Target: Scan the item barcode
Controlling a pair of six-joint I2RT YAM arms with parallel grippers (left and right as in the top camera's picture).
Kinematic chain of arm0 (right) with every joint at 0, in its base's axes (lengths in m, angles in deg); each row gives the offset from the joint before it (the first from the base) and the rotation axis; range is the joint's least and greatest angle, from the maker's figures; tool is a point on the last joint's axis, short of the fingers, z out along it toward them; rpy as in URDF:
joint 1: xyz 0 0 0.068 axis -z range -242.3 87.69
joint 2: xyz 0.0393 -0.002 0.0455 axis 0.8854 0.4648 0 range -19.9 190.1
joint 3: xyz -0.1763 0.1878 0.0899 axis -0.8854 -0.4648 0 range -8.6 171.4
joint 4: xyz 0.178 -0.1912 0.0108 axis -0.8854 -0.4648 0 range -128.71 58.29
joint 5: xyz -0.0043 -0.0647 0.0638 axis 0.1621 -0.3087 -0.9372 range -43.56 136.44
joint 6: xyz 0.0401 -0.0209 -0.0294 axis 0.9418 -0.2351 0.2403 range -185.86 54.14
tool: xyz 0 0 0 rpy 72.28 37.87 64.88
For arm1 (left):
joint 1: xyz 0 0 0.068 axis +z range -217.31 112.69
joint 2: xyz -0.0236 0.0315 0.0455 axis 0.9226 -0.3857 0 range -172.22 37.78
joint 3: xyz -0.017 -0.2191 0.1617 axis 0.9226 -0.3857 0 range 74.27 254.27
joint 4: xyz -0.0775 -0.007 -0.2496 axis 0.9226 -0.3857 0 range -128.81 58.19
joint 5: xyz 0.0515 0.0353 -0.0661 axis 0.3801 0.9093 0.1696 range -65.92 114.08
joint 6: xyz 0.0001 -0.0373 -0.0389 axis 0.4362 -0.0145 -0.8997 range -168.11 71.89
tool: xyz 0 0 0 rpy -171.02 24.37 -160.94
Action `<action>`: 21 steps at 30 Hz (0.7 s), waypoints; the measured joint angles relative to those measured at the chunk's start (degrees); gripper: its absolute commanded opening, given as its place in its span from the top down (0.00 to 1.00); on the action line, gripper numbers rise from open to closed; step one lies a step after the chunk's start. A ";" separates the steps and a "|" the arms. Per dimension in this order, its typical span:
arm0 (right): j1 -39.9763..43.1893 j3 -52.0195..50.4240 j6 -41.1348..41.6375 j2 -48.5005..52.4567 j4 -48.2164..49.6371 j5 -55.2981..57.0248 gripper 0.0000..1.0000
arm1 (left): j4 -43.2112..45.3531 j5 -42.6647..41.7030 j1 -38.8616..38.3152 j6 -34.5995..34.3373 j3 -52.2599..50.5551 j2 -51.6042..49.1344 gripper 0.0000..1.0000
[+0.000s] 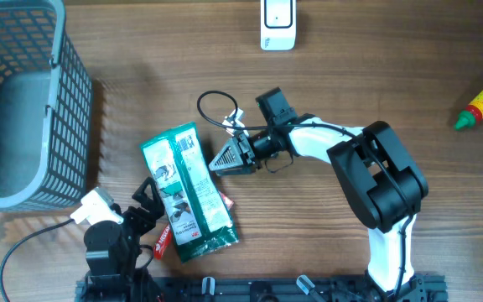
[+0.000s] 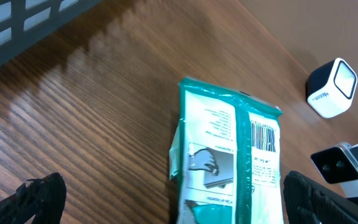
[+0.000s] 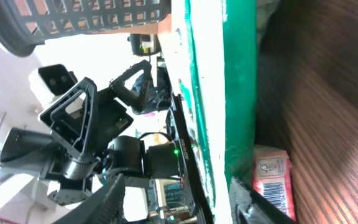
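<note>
The overhead camera looks straight down on the whole table (image 1: pixel 376 67) from far above, with the green packet (image 1: pixel 189 191) left of centre. The left wrist camera sits low, close to the packet's near end, facing along it toward the white scanner (image 2: pixel 332 87) beyond. The right wrist camera, rolled sideways, faces the packet's edge from very near, with the basket (image 3: pixel 73 18) beyond. All three share the packet.

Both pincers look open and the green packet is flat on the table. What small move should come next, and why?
Probably close the right pincer on the long edge of the green packet: the right wrist view shows that edge between its spread fingers, the packet lies flat, and the scanner stands well away, so a grip precedes any lift.
</note>
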 measured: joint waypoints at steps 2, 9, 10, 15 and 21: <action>-0.59 -0.02 -0.87 0.00 0.00 -0.22 0.43 | 0.00 0.00 0.00 0.00 0.00 0.00 0.00; -2.43 0.00 -3.63 0.00 0.02 3.08 0.25 | 0.00 0.00 0.00 0.00 0.00 0.00 0.00; -2.40 -0.02 -3.69 0.00 -0.02 4.39 0.25 | 0.00 0.00 0.00 0.00 0.00 0.00 0.00; -2.89 -0.02 -3.85 0.00 -0.02 8.35 0.23 | 0.00 0.00 0.00 0.00 0.00 0.00 0.00; -5.92 -0.02 -3.32 0.00 2.05 13.64 0.37 | 0.00 0.00 0.00 0.00 0.00 0.00 0.00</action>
